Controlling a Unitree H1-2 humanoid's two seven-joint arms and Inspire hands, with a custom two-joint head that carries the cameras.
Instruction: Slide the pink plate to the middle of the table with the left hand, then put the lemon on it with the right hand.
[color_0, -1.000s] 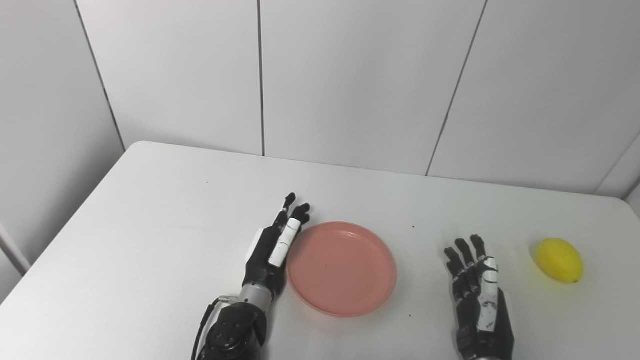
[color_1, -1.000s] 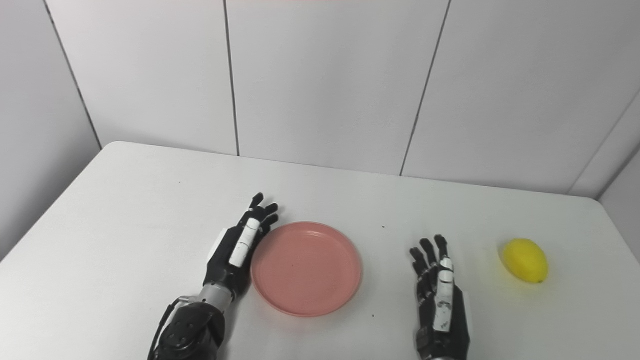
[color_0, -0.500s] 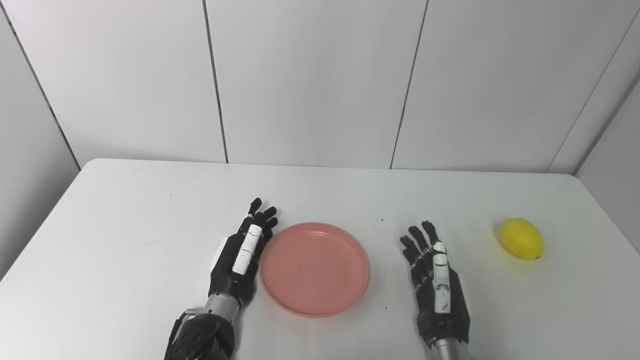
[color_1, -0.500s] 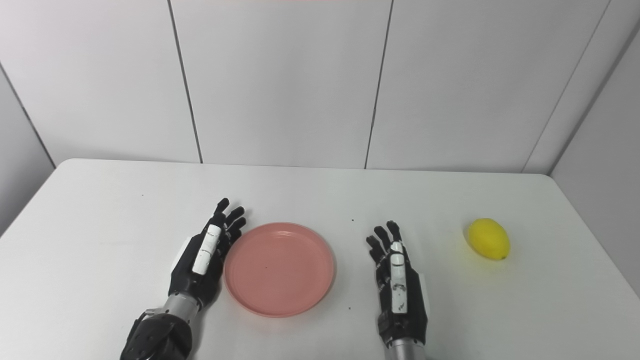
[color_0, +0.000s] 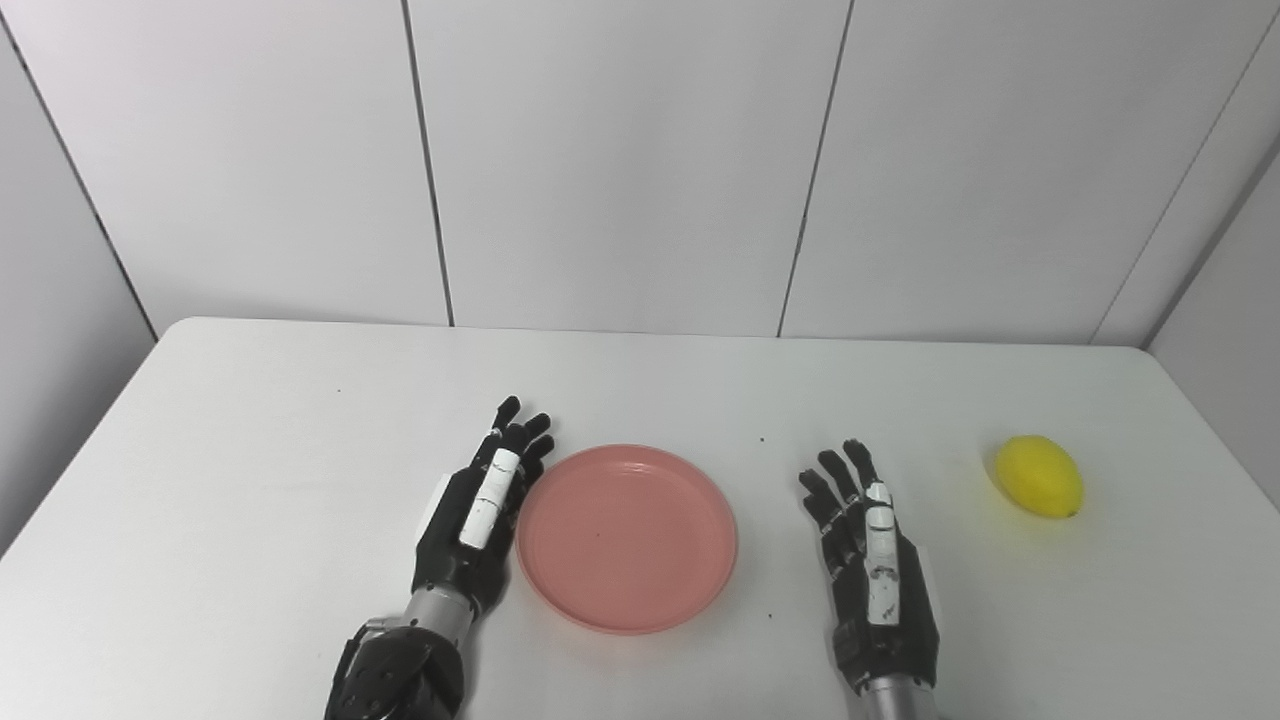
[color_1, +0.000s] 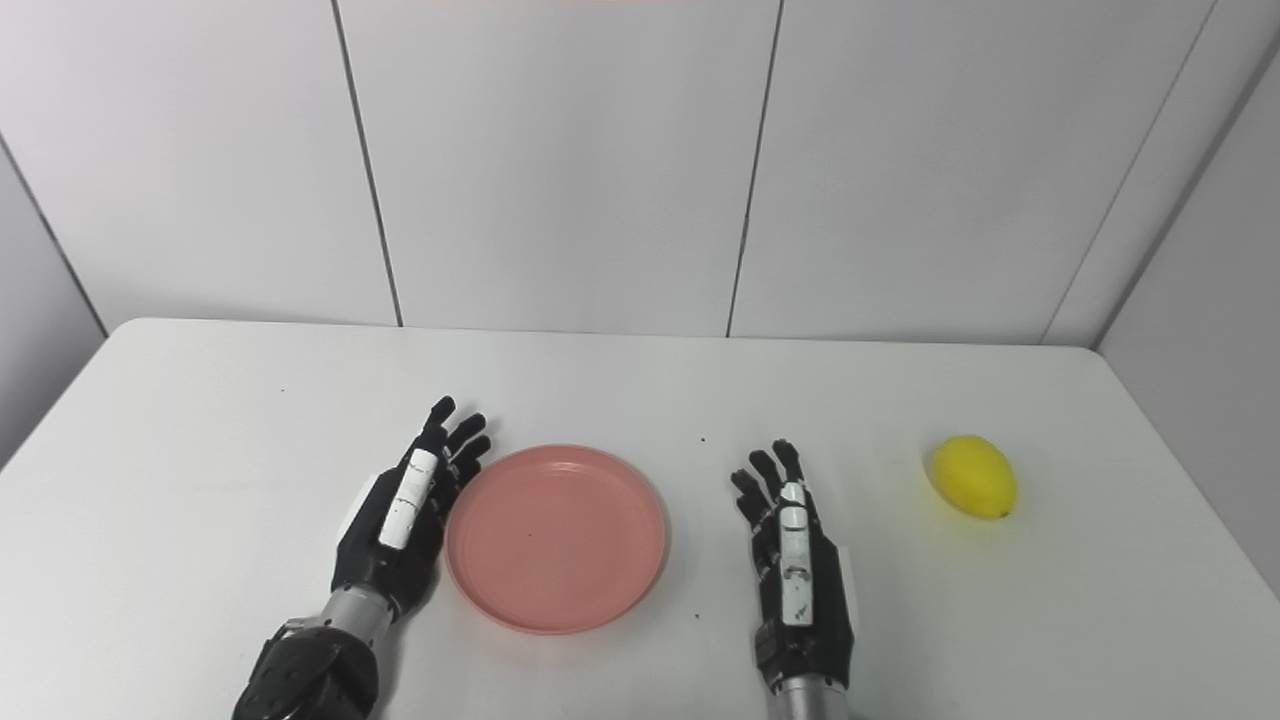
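Note:
The pink plate (color_0: 627, 536) lies flat near the middle of the white table (color_0: 250, 430), with nothing on it. My left hand (color_0: 478, 510) rests edge-on against the plate's left rim, fingers straight and apart, holding nothing. My right hand (color_0: 868, 560) stands open on the table to the right of the plate, a clear gap away from it. The yellow lemon (color_0: 1039, 476) lies on its side farther right, well apart from the right hand and close to the table's right edge.
White wall panels (color_0: 620, 160) rise just behind the table's far edge. The table's right edge (color_0: 1215, 440) runs close past the lemon. A few small dark specks dot the tabletop.
The whole picture shifted between one second ago and half a second ago, so the camera moved. Since then the hands, plate and lemon keep their places relative to each other.

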